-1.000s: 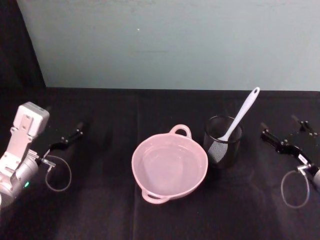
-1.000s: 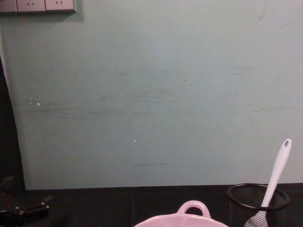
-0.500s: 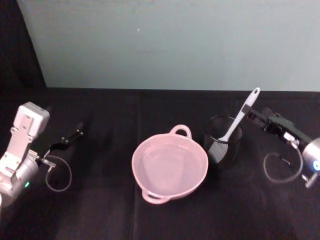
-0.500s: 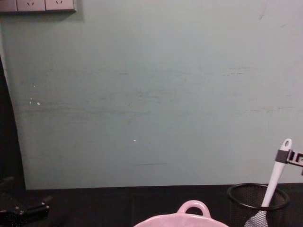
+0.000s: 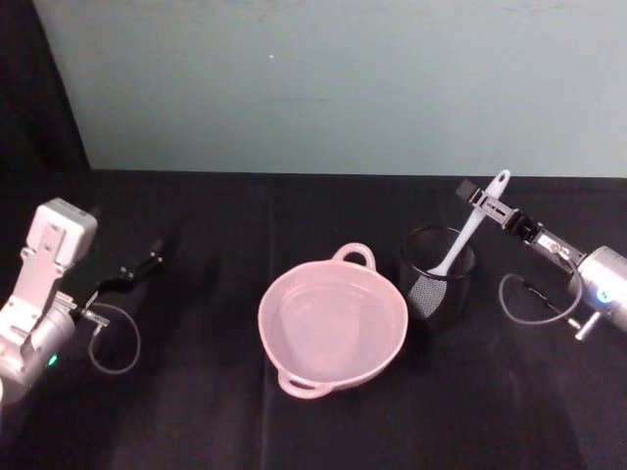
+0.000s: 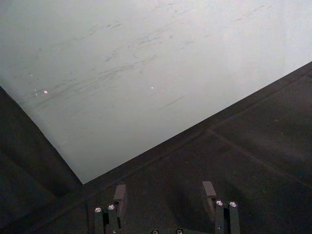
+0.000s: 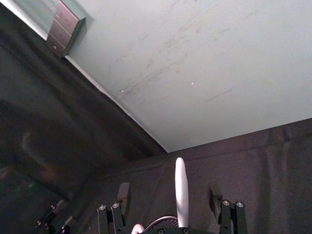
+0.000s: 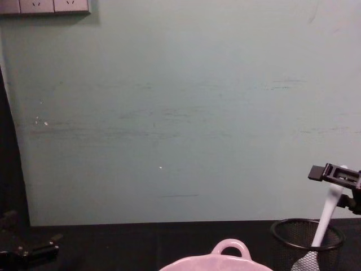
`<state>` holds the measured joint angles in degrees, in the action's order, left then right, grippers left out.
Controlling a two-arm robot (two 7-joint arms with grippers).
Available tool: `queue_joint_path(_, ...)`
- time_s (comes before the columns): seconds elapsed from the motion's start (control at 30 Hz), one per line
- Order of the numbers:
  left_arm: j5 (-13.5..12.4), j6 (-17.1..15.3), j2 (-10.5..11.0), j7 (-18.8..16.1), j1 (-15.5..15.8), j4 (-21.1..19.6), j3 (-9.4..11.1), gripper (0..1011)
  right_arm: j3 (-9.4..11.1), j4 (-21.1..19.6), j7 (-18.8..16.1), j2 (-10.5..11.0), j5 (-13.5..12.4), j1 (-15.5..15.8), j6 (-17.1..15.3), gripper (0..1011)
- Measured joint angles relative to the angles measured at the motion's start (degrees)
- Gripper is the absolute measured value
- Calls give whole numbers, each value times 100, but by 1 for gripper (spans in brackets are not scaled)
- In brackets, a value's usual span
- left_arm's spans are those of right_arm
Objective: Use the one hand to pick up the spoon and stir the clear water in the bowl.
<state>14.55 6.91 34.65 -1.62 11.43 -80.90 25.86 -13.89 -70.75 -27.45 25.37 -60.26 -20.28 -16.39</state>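
Note:
The white spoon stands tilted in a black wire-mesh cup, its head down in the cup and its handle leaning up to the right. My right gripper is open near the top of that handle, one finger on each side. In the right wrist view the spoon runs between the fingers with a gap on both sides. The pale pink bowl with clear water sits left of the cup. My left gripper rests open at the table's left side.
A black cloth covers the table, and a pale green wall rises behind it. The mesh cup stands close against the bowl's right rim. Open cloth lies in front of the bowl and between bowl and left arm.
My right gripper has swung in from the table's right side, up and left to the top of the spoon's handle, which now lies between its fingers. Spoon, bowl and left arm have not moved.

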Motion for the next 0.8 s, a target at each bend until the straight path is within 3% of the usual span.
queue_joint_path(0.23, 0, 0, 0, 0, 0, 0, 0, 1005, -98, 111, -173, 12, -41, -37, 222, 997)
queue_joint_path(0.43, 0, 0, 0, 0, 0, 0, 0, 1005, -157, 129, -239, 41, -120, -49, 336, 899)
queue_joint_path(0.8, 0, 0, 0, 0, 0, 0, 0, 1005, -273, 81, -156, 131, -225, -53, 411, 547)
